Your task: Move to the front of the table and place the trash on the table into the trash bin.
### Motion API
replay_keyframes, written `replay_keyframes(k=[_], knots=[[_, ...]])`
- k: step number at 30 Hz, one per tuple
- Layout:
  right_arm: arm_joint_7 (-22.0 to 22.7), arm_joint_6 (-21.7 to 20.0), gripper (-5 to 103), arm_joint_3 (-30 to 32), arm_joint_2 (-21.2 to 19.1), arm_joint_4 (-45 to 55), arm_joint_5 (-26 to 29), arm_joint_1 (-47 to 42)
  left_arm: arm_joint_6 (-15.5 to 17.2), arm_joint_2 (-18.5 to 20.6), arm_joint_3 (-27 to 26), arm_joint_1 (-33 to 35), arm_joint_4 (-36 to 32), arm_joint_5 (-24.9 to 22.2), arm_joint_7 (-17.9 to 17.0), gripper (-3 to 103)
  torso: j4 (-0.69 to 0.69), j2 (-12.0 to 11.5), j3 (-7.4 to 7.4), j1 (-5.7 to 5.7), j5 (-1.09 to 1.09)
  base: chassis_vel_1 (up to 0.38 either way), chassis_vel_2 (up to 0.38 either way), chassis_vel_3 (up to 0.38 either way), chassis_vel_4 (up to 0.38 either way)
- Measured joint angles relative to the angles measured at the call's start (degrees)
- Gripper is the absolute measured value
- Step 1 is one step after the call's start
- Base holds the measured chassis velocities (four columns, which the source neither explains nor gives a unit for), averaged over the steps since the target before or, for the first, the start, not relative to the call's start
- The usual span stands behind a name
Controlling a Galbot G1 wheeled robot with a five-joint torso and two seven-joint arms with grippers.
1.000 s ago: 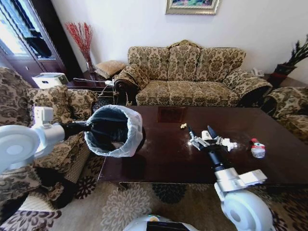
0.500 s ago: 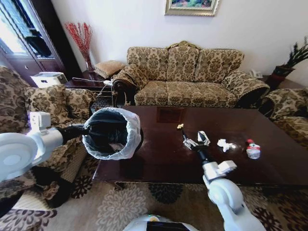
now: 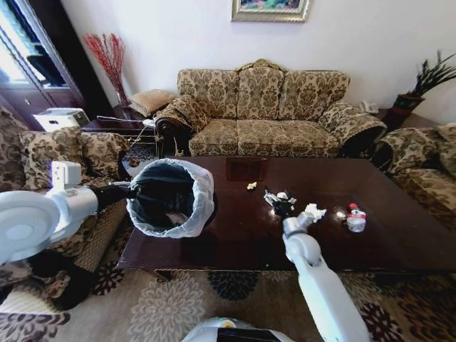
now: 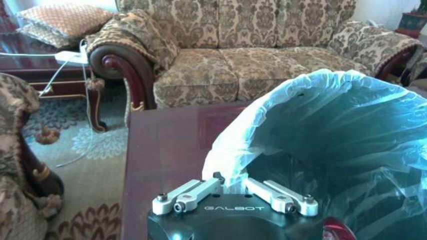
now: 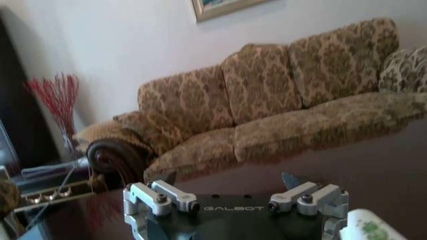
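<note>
The right gripper (image 3: 279, 201) hangs just over the middle of the table (image 3: 235, 242), its fingers spread wide in the right wrist view and nothing between them that I can make out. A pale cup-like thing (image 5: 370, 227) sits at the corner of that view, right beside one finger; whether it touches I cannot tell. From the head view the gripper is above a small whitish wrapper or cup (image 3: 283, 197), with a crumpled tissue (image 3: 313, 211) just beside it and a clear bottle with a red cap (image 3: 355, 218) a little farther toward the robot's right. A yellowish scrap (image 3: 251, 186) lies apart, nearer the sofa (image 3: 263, 107).

Over on the left, the left gripper (image 4: 233, 192) is pinched on the rim of the trash bin (image 3: 171, 196), gripping the white bag folded over it, and holds the bin tipped with its mouth turned toward the robot, above the table's left end. Something red (image 4: 333, 232) shows low inside the bin.

I would say the robot is already in place at the table and is mid-pickup: the right arm is lining up on the next piece of litter. The next move, to my eye, calls for staying low and moving left to the yellowish scrap, pinching it cleanly without knocking the tissue, then carrying it across to the bin's mouth.
</note>
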Motion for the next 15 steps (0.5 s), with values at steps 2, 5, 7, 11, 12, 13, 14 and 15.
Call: replay_keyframes(k=[2, 5, 7, 11, 12, 13, 14, 15], knots=[[0.22, -0.37, 100, -0.52, 1.5, -3.83, -1.07, 2.74, 0.0, 0.18, 0.39, -0.12, -0.03, -0.1, 0.0, 0, -0.04, 0.0, 0.0, 0.0, 0.01, 0.0, 0.0, 0.0, 0.0], [0.24, -0.77, 100, -1.13, 3.55, -8.33, -2.16, 5.91, 0.0, 0.39, 0.96, -0.3, 0.0, -0.14, 0.03, 0, -0.09, 0.0, 0.0, 0.0, 0.1, 0.0, 0.0, 0.0, 0.0], [-0.62, -0.59, 100, -1.27, 4.83, -10.31, -2.78, 6.86, 0.0, 0.56, 1.16, -0.3, 0.18, -0.14, 0.04, 0, -0.12, 0.0, 0.0, 0.01, 0.06, 0.0, 0.0, 0.0, 0.0], [-2.05, 0.61, 100, -1.28, 5.39, -11.58, -3.72, 6.97, 0.0, 0.66, 1.14, -0.28, 0.3, -0.14, 0.12, 0, -0.09, 0.0, 0.0, 0.01, 0.03, 0.0, 0.0, 0.0, 0.0], [-2.42, 1.15, 100, -1.28, 5.6, -12.16, -4.16, 7.01, 0.0, 0.65, 1.13, -0.28, 0.39, -0.14, 0.16, 0, -0.07, 0.0, -0.01, -0.01, 0.02, 0.0, 0.0, 0.0, 0.0], [-2.42, 1.15, 100, -1.28, 5.6, -12.16, -4.16, 7.01, 0.0, 0.65, 1.13, -0.28, 0.39, -0.14, 0.16, 0, -0.07, 0.0, -0.01, -0.01, 0.02, 0.0, 0.0, 0.0, 0.0], [-2.45, 1.23, 100, -1.28, 5.69, -12.34, -4.25, 7.02, 0.0, 0.61, 1.14, -0.28, 0.39, -0.14, 0.15, 0, -0.06, 0.0, -0.01, -0.02, 0.03, 0.0, 0.0, 0.0, 0.0], [-2.46, 1.26, 100, -1.32, 5.8, -12.45, -4.38, 7.02, 0.0, 0.48, 1.17, -0.25, 0.29, -0.14, 0.15, 0, -0.05, 0.0, -0.01, -0.02, 0.03, 0.0, 0.0, 0.0, 0.0]])
